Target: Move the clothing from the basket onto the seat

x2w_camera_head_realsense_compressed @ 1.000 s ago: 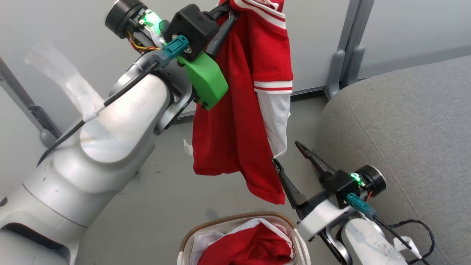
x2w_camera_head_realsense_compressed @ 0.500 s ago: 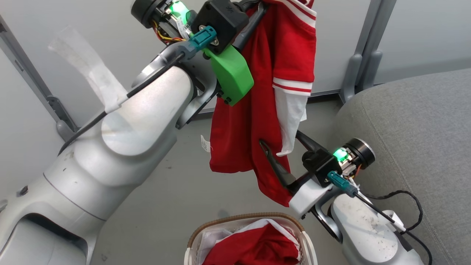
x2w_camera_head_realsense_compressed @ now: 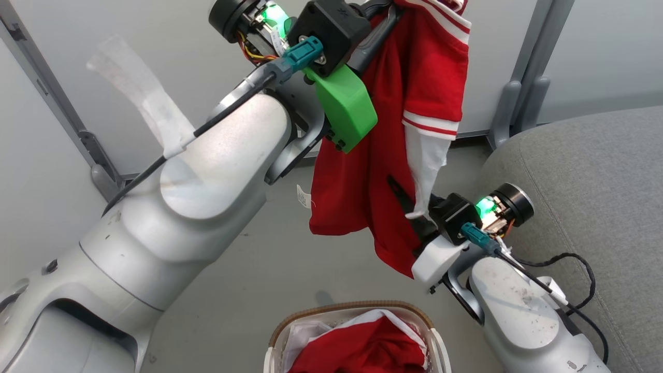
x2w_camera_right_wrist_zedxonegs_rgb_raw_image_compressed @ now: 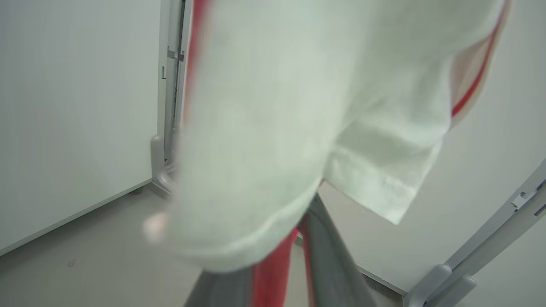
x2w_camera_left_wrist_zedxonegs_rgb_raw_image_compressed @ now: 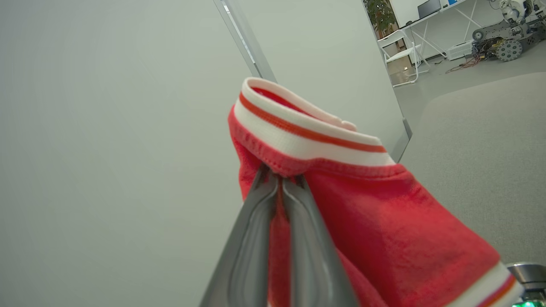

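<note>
The left gripper (x2w_camera_left_wrist_zedxonegs_rgb_raw_image_compressed: 279,177) is raised high and clamped shut on the red cloth just under the striped collar band (x2w_camera_left_wrist_zedxonegs_rgb_raw_image_compressed: 307,136); held there, the garment (x2w_camera_head_realsense_compressed: 357,197) hangs at full length, clear of the basket (x2w_camera_head_realsense_compressed: 290,324) and the floor (x2w_camera_head_realsense_compressed: 248,269); I judge this height is chosen so that it can swing sideways without dragging. The right gripper (x2w_camera_head_realsense_compressed: 409,199) sits lower, at the hanging edge beside the white sleeve (x2w_camera_head_realsense_compressed: 427,166); in the right wrist view its fingers stand close together with a red fold pinched between them; this looks like a second hold, meant to steady or spread the cloth on its way to the seat (x2w_camera_head_realsense_compressed: 595,181), which lies just to the right of that arm.

The garment is bright red and soft, falling in long limp folds; a white band with a red stripe trims the collar, and a similar band edges the red sleeve; the white sleeve below it droops to a point; a small white label (x2w_camera_head_realsense_compressed: 303,197) sticks out at one side. A crumpled red-and-white heap (x2w_camera_head_realsense_compressed: 362,349) lies in the basket, directly below.
</note>
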Motion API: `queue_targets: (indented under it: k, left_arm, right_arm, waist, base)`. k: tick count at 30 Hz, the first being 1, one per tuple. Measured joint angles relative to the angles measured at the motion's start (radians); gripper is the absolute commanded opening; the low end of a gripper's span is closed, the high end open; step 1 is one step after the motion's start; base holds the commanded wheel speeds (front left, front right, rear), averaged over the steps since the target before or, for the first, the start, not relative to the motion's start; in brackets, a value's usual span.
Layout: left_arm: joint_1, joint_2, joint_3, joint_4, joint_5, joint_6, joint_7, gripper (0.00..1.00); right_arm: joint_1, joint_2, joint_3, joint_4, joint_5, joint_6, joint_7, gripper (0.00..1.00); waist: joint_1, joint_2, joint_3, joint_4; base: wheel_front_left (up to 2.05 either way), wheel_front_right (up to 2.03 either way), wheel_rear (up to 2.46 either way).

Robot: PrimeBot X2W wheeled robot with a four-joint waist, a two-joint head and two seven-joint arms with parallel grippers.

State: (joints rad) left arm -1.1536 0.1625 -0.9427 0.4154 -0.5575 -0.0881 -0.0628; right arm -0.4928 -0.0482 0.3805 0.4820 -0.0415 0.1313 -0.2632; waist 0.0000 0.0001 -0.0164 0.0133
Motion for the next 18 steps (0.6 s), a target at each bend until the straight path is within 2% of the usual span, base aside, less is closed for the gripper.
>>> queue_targets:
  k: [16, 17, 18]
  left_arm:
    - [0.125, 0.063, 0.035, 0.14, -0.071, 0.022, -0.049, 0.0]
    - [0.139, 0.069, 0.037, 0.156, -0.078, 0.022, -0.056, 0.04]
    - [0.151, 0.072, 0.04, 0.17, -0.085, 0.022, -0.064, 0.12]
  right_arm:
    - [0.001, 0.0, -0.029, -0.016, 0.046, 0.0, 0.0, 0.0]
    - [0.005, 0.0, -0.035, -0.024, 0.051, 0.0, 0.0, 0.0]
    - [0.007, 0.0, -0.04, -0.031, 0.053, 0.0, 0.0, 0.0]
  waist:
    - [0.0, 0.0, 0.023, -0.03]
    - [0.0, 0.0, 0.025, -0.033]
    - [0.0, 0.0, 0.027, -0.035]
  base:
    - [0.0, 0.0, 0.0]
    - [0.0, 0.0, 0.0]
    - [0.0, 0.0, 0.0]
